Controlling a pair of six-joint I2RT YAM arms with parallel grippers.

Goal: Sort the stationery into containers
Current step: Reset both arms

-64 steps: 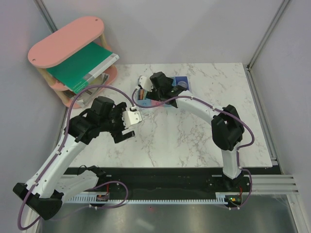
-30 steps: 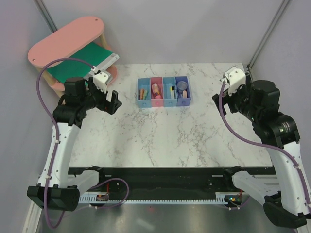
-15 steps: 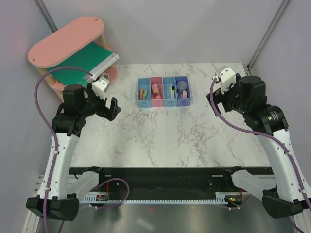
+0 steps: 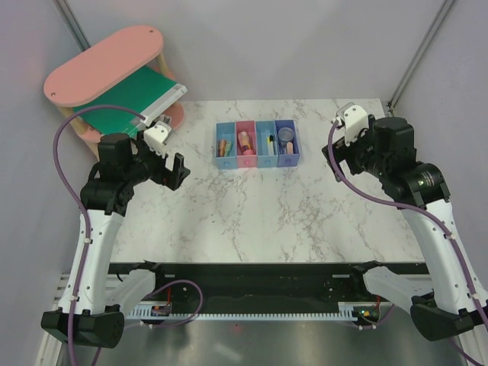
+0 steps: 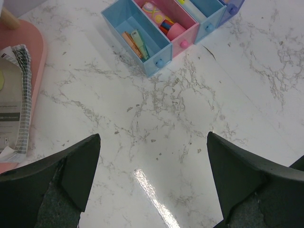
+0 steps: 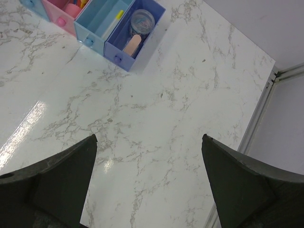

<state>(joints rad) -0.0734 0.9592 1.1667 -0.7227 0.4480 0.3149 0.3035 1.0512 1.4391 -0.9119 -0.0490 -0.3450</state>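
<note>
The four joined containers (image 4: pixel 257 161) stand at the back middle of the marble table. From left to right they hold orange sticks (image 4: pixel 223 145), a pink stubby cylinder (image 4: pixel 245 139), a thin yellow stick (image 4: pixel 271 139) and a purple disc (image 4: pixel 286 134). The left wrist view shows the orange sticks (image 5: pixel 128 42) in the light blue bin (image 5: pixel 153 65) and the pink cylinder (image 5: pixel 176 31). The right wrist view shows the yellow stick (image 6: pixel 118 15), the disc (image 6: pixel 141 19) and a peach stick (image 6: pixel 132 43) in the dark blue bin (image 6: pixel 118 58). My left gripper (image 4: pixel 177 169) (image 5: pixel 152 142) and right gripper (image 4: pixel 333 160) (image 6: pixel 148 140) are open, empty and raised to either side.
A pink oval-topped shelf (image 4: pixel 103 65) holding a large green book (image 4: pixel 130 103) stands at the back left, near my left arm; its lower board (image 5: pixel 35 57) shows in the left wrist view. A metal rail (image 4: pixel 408 175) runs along the table's right edge (image 6: pixel 266 95).
Both arms have drawn back from the middle and the bins to the sides and risen. In the last half second the right gripper shifted only slightly.
</note>
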